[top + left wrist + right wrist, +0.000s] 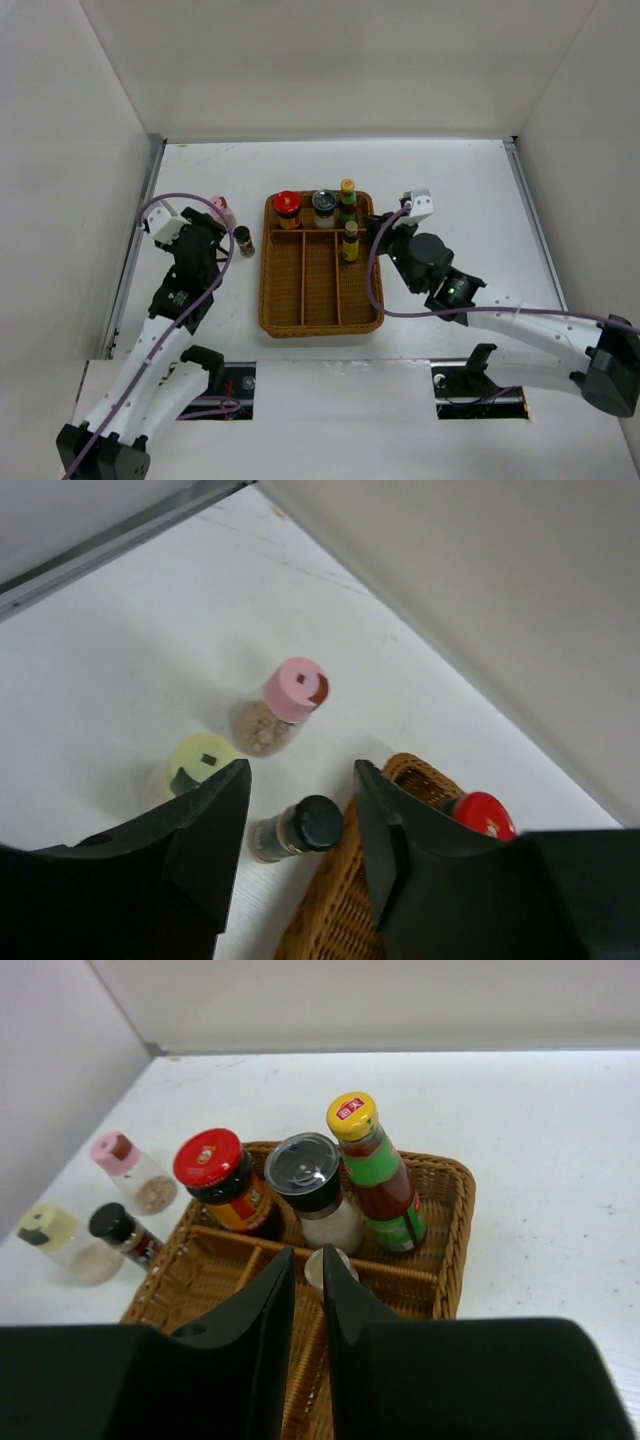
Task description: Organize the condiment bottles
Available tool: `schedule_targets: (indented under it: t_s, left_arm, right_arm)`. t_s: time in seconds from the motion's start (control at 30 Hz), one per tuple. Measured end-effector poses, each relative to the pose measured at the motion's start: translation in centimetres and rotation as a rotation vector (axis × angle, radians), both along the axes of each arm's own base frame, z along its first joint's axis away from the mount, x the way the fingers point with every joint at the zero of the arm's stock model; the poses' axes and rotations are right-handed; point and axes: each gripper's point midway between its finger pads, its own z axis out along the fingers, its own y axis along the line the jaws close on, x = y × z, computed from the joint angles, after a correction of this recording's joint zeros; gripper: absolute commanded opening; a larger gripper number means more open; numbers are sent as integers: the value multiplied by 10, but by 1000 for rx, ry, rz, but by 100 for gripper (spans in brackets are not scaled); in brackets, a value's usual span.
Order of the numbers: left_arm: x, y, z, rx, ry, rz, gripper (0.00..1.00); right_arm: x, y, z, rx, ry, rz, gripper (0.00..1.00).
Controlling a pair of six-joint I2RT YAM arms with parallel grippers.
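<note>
The wicker tray holds a red-lidded jar, a dark-lidded jar and a tall yellow-capped bottle along its back row. A small pale-capped bottle stands in the right compartment. My right gripper is nearly shut and empty, its tips just in front of that bottle's cap. A pink-lidded jar, a pale-green-lidded jar and a small black-capped bottle stand on the table left of the tray. My left gripper is open above the black-capped bottle.
White walls enclose the table on three sides, the left wall close to the pink jar. The tray's left rim lies right beside the black-capped bottle. The tray's three front compartments hold only the pale-capped bottle.
</note>
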Motion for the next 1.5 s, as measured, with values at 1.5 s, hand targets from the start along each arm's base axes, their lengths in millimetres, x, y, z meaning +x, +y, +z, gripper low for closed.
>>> schedule_targets:
  t_s: [1.5]
  left_arm:
    - [39,39,-126,-36,382,187,54]
  right_arm:
    - [-4,23,-50,18,91,66,54]
